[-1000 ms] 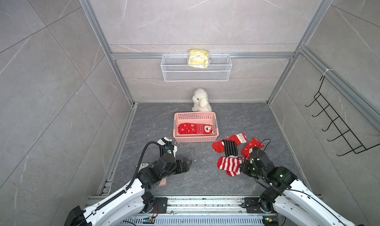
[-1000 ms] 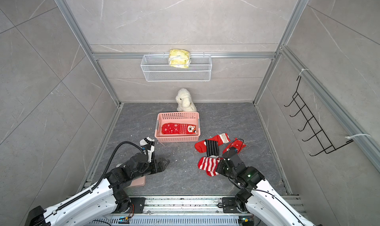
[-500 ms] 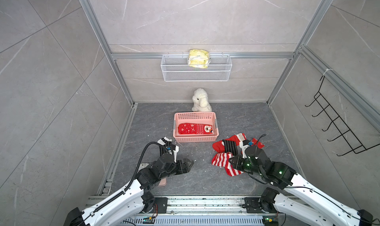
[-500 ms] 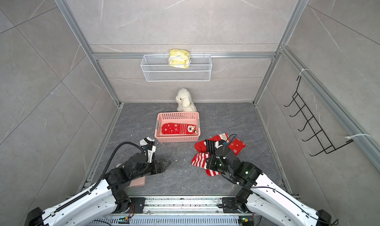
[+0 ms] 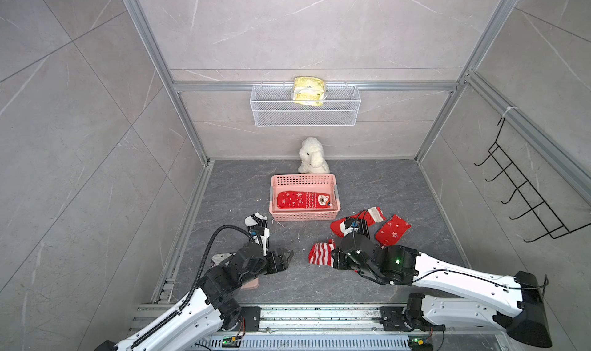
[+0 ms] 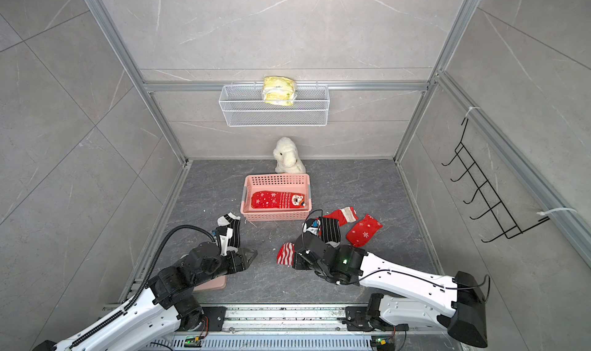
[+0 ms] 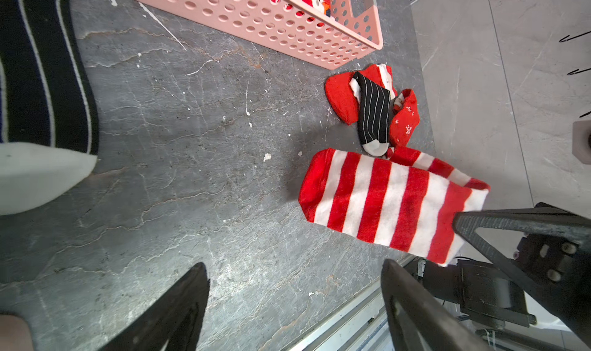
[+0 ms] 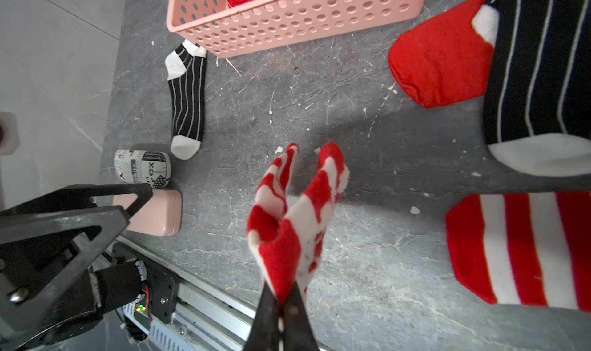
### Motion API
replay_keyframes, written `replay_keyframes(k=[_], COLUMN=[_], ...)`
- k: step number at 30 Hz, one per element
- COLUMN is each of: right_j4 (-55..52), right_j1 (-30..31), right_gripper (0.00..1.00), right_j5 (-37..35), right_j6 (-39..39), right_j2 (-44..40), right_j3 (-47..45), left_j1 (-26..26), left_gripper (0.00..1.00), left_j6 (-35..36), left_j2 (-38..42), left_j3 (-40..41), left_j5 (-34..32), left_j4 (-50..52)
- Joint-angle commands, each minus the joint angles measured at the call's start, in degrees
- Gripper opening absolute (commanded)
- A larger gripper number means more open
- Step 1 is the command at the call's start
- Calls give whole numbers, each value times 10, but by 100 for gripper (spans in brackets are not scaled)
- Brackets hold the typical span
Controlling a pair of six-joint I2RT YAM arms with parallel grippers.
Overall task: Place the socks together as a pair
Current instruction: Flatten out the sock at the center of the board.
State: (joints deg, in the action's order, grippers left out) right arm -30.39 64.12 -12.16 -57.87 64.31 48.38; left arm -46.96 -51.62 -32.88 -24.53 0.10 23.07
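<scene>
My right gripper (image 8: 283, 298) is shut on the edge of a red-and-white striped sock (image 8: 294, 212), which hangs just above the floor (image 5: 321, 253). A second striped sock (image 8: 524, 250) lies beside it. To its left my left gripper (image 7: 294, 263) stands open over bare floor, nothing between its fingers (image 5: 286, 258). One black sock with thin white stripes (image 5: 257, 226) lies by the left wrist. Another black sock (image 5: 363, 228) lies across a red sock (image 5: 371, 213), next to a red snowflake sock (image 5: 392, 229). A red face-motif sock (image 5: 303, 200) lies in the pink basket (image 5: 303, 216).
A white plush toy (image 5: 311, 156) sits against the back wall under a wire shelf (image 5: 305, 109) holding a yellow packet (image 5: 308, 90). A pink box (image 8: 156, 215) and a patterned roll (image 8: 142, 168) lie under the left arm. A black hook rack (image 5: 518, 199) hangs on the right wall.
My right gripper has carried the striped sock leftward, away from the sock pile and toward the left gripper. The left arm has hardly moved.
</scene>
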Motion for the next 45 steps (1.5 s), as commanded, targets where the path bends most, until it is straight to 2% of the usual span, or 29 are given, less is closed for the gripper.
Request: replay_keyframes(k=[1, 3, 7, 16, 26, 35, 39, 42, 45], right_j4=[-29, -41, -60, -71, -65, -60, -57, -54, -52], right_j1=[4, 4, 4, 3, 0, 0, -1, -1, 0], right_gripper=[0, 0, 3, 5, 5, 5, 5, 5, 5], right_j5=[-28, -45, -67, -82, -80, -78, -77, -75, -74], right_j6=[-27, -35, -39, -38, -35, -36, -39, -40, -40], right_j2=[20, 35, 63, 92, 93, 85, 79, 76, 74], right_j3=[-2, -7, -8, -4, -11, -23, -28, -33, -35], left_j1=[-2, -2, -2, -3, -22, -48, -50, -51, -56], left_gripper=[82, 78, 77, 72, 57, 52, 49, 44, 43], left_j6=[-10, -11, -16, -34, -37, -26, -27, -33, -33], left_j2=[-8, -19, -55, -147, -280, -409, -444, -460, -476], left_j3=[-4, 0, 7, 18, -19, -81, -92, -90, -93], left_j5=[-7, -1, 9, 9, 5, 10, 15, 12, 22], left_j4=[9, -3, -34, -116, -192, -220, -230, -242, -259])
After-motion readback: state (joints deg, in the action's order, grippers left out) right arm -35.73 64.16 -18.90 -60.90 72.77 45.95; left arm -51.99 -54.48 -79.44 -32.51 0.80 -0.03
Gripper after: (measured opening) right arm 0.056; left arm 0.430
